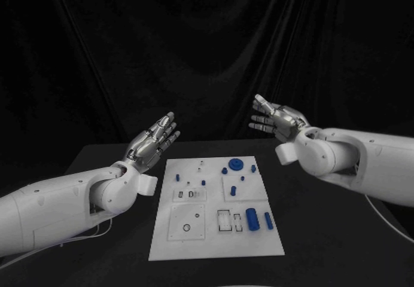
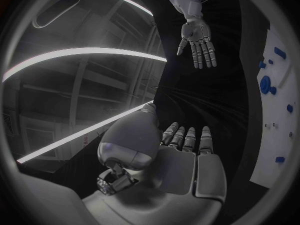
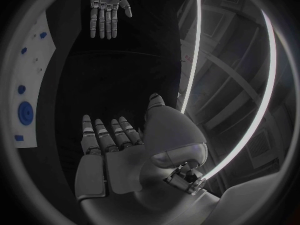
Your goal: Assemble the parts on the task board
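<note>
Hovering well above the flat black counter (image 1: 103,161), both silver many-fingered hands, left (image 1: 154,141) and right (image 1: 277,121), palms turned toward each other, fingers (image 1: 168,124) straight and apart, holding nothing. Lying flat mid-counter between the two arms, the white rectangular task board (image 1: 263,239), untouched. Scattered over it, small blue plastic parts: a round toothed disc (image 1: 234,164) near the far edge, a stubby blue cylinder (image 1: 252,219) and a slimmer blue bar (image 1: 268,220) toward the near right, tiny blue pegs (image 1: 203,182) around the middle. Empty cut-outs beside them, so assembly judged not yet begun.

Likely trouble from here: reaching down with fingers spread so wide, brushing neighbouring pieces and knocking them off their spots; pinching a tiny peg off-centre and flicking it away; pressing on the unclamped-looking board and sliding it across the counter; crossing both hands over the same narrow plate and colliding.
</note>
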